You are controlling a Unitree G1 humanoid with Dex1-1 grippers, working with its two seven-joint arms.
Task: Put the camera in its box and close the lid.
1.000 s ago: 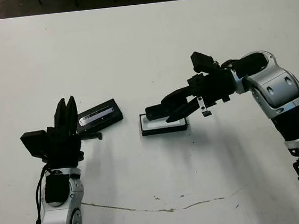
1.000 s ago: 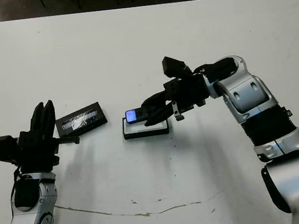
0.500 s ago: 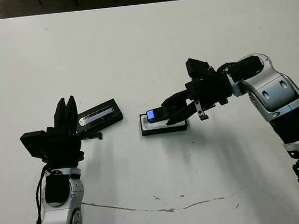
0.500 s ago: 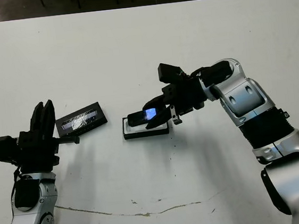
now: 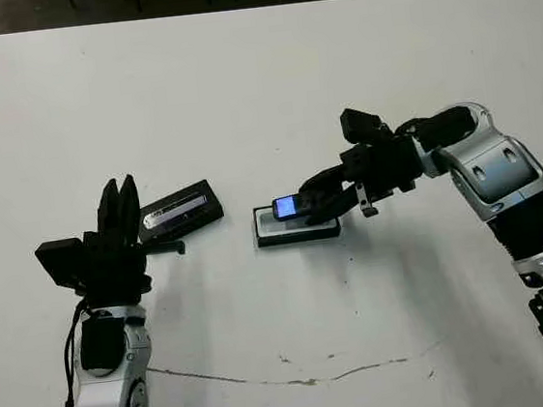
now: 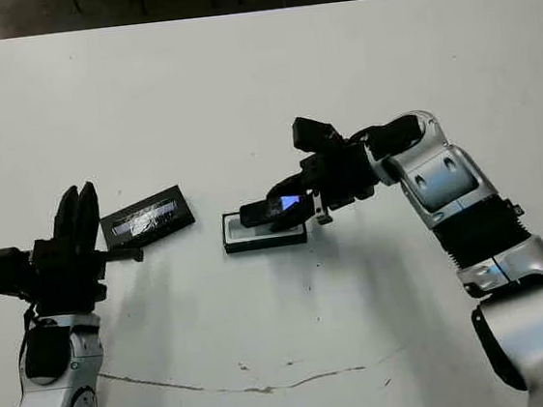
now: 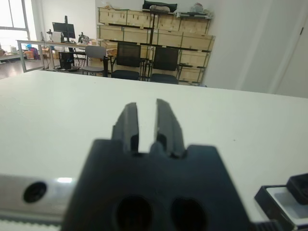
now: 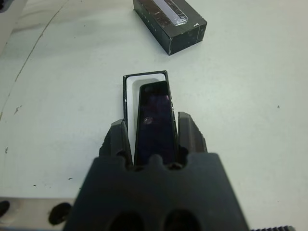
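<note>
The camera (image 8: 154, 118) sits clamped between our right gripper's (image 6: 287, 208) two black fingers, one pad (image 8: 119, 139) on each long side, so that pincer is closed down to the camera's own width and carries nothing else. In the head views the camera hangs just over the box (image 5: 297, 227), its dark glossy face reflecting bluish light and facing up, its far end tilted a little down toward the tray. From the right wrist we see that far end lying over the white lining, with the camera's long axis lined up with the box's; whether it already touches the lining we cannot tell. The box itself rests flat on the white table (image 5: 259, 88), near the middle, open.

The lid (image 5: 182, 210) lies on the table to the left of the box, apart from it, silvery strip upward and turned at a slight angle. Just beside the lid stands our left gripper (image 5: 117, 206), fingers pointing away from us and upward; the left wrist view shows them nearly together with a thin slit between, holding nothing.

A thin dark crack line (image 5: 290, 376) runs across the tabletop near our edge.
</note>
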